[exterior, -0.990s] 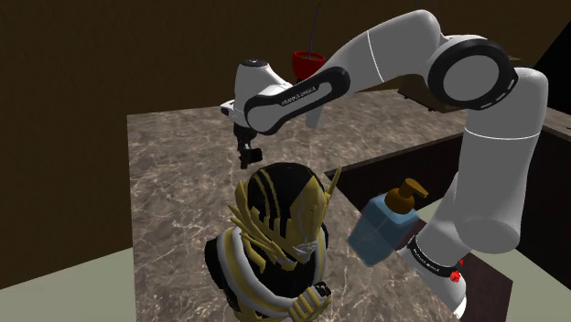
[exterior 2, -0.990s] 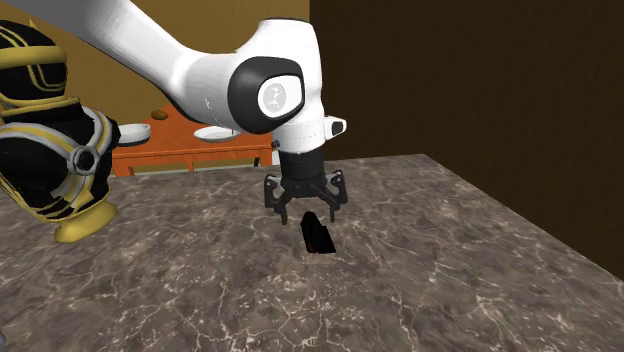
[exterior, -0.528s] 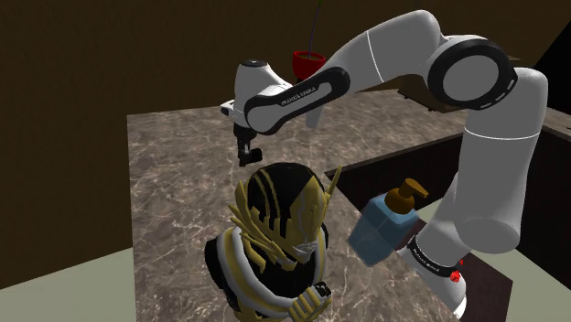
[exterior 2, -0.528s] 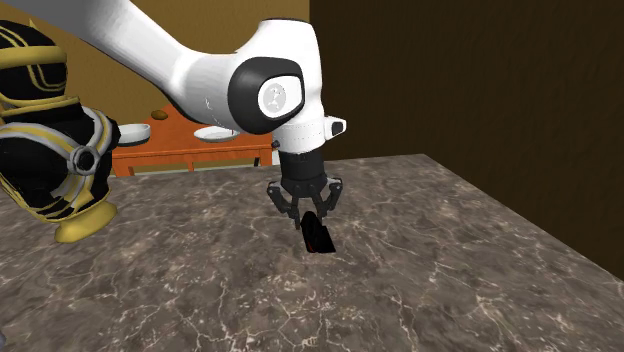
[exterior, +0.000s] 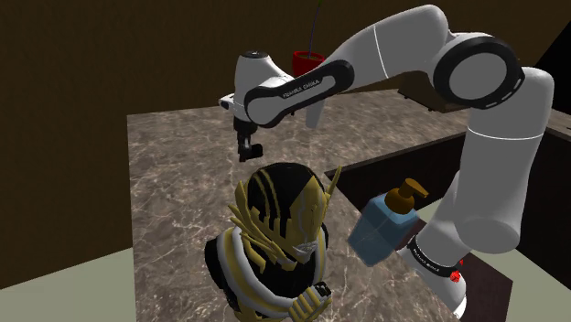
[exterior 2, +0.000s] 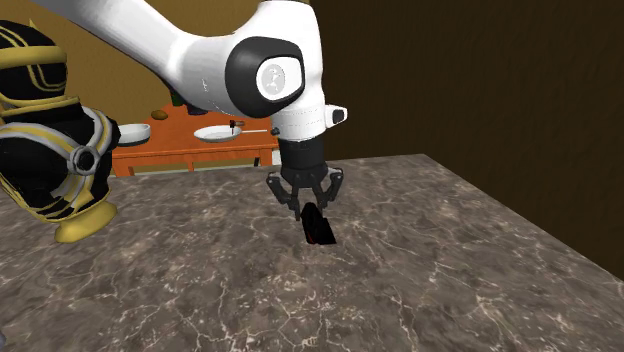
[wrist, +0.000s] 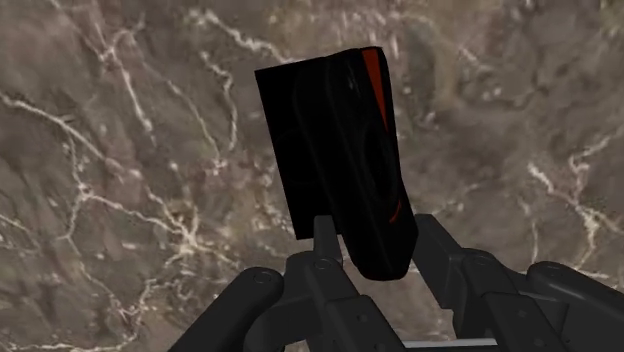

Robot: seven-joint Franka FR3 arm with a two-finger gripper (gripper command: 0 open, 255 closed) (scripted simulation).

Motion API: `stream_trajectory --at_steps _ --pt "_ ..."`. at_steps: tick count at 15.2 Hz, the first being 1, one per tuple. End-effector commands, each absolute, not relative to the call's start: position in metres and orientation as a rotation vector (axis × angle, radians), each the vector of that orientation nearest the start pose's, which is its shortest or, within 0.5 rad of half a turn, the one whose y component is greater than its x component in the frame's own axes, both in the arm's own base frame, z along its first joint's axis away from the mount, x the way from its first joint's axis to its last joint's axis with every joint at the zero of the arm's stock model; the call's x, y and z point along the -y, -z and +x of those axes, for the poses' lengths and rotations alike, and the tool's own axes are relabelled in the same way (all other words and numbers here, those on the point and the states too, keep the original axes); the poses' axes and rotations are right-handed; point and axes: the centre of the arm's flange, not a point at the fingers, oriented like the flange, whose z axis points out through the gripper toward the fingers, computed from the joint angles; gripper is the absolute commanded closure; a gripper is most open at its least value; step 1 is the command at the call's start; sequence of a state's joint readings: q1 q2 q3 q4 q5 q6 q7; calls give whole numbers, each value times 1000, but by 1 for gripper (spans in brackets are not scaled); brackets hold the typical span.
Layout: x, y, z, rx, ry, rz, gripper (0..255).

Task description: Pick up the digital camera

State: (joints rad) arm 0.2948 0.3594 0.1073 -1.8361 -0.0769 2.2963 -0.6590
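The digital camera [exterior 2: 319, 229] is a slim black body with a red stripe, and it hangs tilted just above the brown marble counter [exterior 2: 450, 270]. My black gripper [exterior 2: 309, 208] points straight down and is shut on the camera's upper end. In the wrist view the two fingers clasp the near end of the camera [wrist: 340, 150], with the gripper [wrist: 368, 238] over the marble [wrist: 120, 150]. In the shoulder view the gripper [exterior: 247, 151] hangs just behind the figure's head, and the camera shows just above the head.
A big black-and-gold armoured figure [exterior: 274, 238] stands on the counter near the stand; it is also at the second exterior view's left [exterior 2: 50, 130]. A blue soap bottle [exterior: 389, 224] sits beside it. A red pot [exterior: 308, 62] stands far back. An orange table with plates [exterior 2: 180, 140] lies beyond the counter.
The fingers stood open around the camera a second ago and have shut on it. The hand has since risen a little, taking the camera up with it.
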Motion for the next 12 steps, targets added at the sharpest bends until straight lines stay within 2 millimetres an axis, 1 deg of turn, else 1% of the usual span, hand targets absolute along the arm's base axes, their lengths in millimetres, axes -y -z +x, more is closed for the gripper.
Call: stream_trajectory --at_steps 1,10,12 --pt "-247 -357 597 1659 158 -2705 255" --pt "-247 -404 597 1659 158 -2705 255" --pt "-247 -405 597 1659 158 -2705 255"
